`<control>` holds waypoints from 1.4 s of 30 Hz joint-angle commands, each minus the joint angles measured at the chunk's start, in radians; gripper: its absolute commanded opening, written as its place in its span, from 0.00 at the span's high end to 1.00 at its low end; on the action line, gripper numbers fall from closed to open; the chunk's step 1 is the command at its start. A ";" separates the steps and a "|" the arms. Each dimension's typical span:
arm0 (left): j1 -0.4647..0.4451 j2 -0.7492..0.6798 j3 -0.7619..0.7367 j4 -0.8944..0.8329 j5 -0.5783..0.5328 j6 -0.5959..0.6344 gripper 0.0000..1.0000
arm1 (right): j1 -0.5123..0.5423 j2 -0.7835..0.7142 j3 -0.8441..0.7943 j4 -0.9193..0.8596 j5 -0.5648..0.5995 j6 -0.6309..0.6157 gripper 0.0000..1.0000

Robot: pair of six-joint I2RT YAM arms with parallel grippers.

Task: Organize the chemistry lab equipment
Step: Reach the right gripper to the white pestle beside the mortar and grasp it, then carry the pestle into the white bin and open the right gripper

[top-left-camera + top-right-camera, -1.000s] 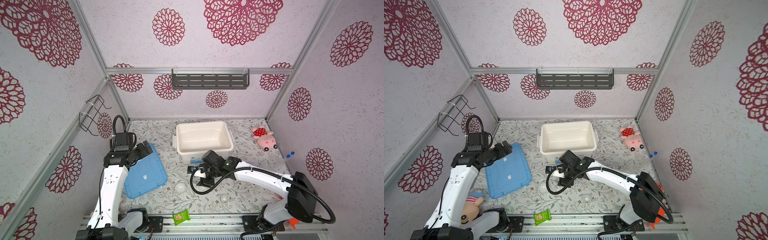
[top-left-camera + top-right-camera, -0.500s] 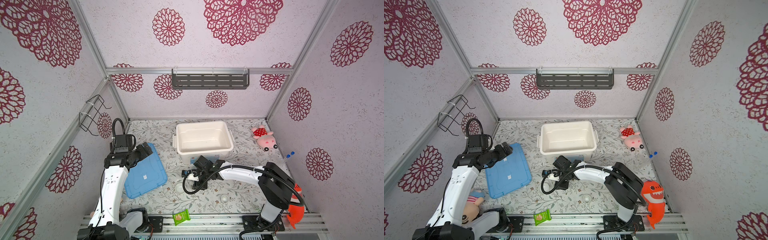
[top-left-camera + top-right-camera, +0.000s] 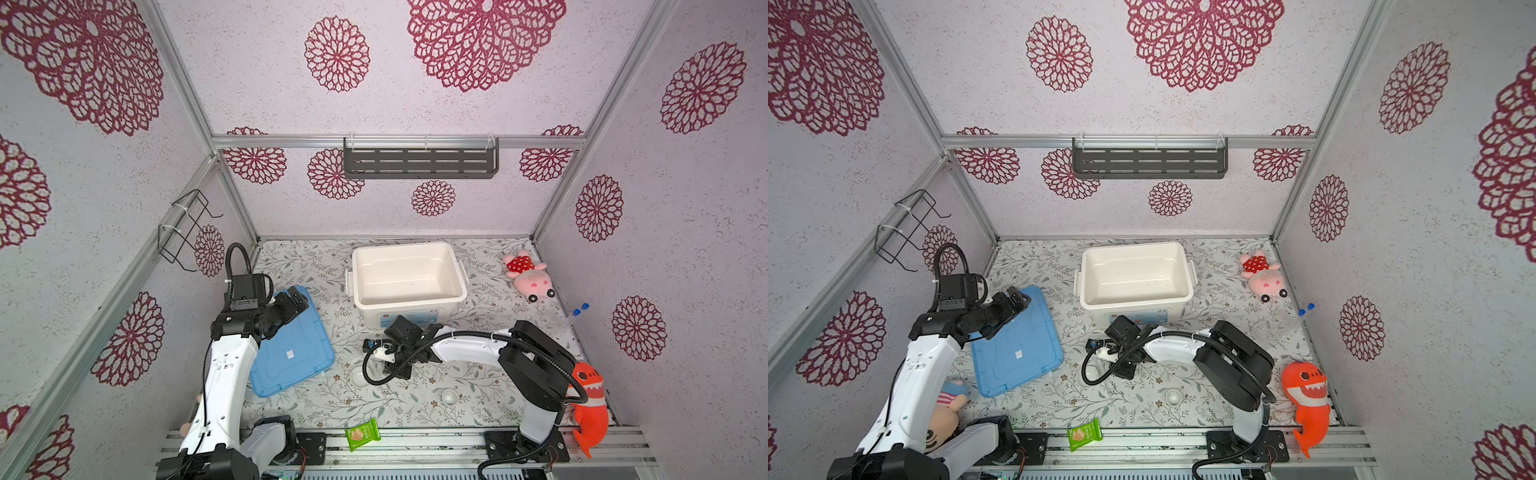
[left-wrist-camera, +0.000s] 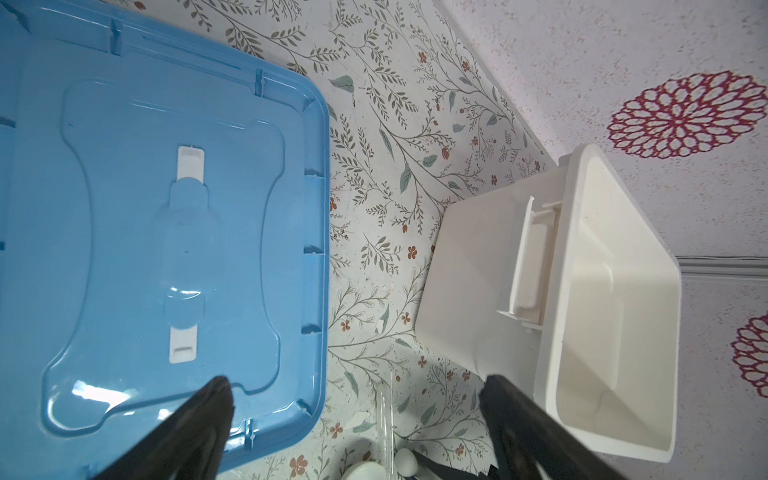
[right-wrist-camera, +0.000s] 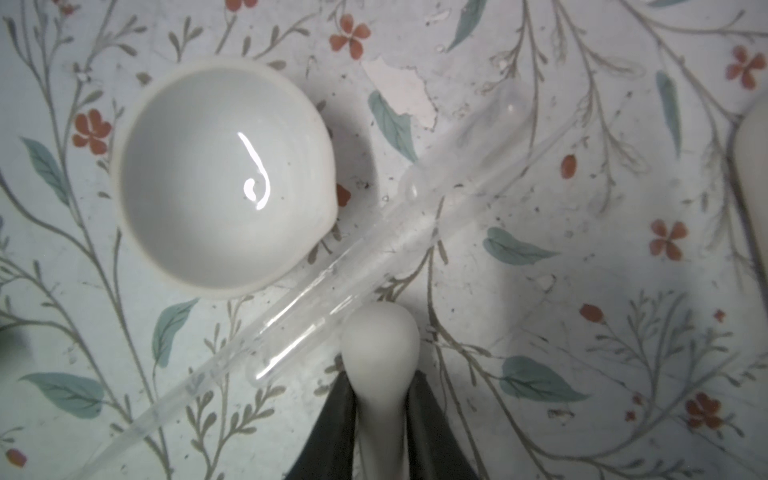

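On the counter (image 3: 399, 403): open white bin (image 3: 409, 309) at 12 o'clock, bare inside as far as visible; blue lid (image 3: 291, 357) flat at 9 o'clock, off the bin.

Left hand (image 4: 355, 395): parked above the lid's edge, spread wide, nothing in it.

Right hand (image 5: 380, 378): low near centre, just in front of the bin, clenched on the stem of a white pestle (image 5: 380, 336), round end poking out past the fingertips. Can't tell whether lifted off the counter.

In a top view, one white dish (image 3: 358, 376) at 7 o'clock of that hand, just beside it, upright and empty. Second dish (image 3: 449, 397) at 5 o'clock of centre, well apart. Glass tubes (image 5: 374, 245) lying between the near dish and the pestle tip, close to both. Two blue-capped tubes (image 3: 577, 316) at 3 o'clock, by the right wall.

Read as: grab phase on the pestle, nothing binned so far.

Next, probably: lift straight up to avoid rolling the tubes under the tip, carry toward 12 o'clock, lower well into the bin before letting go.
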 commanded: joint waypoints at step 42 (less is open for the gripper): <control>0.018 0.122 0.044 0.039 0.302 -0.041 0.03 | -0.160 0.310 0.873 -0.146 0.421 1.002 0.87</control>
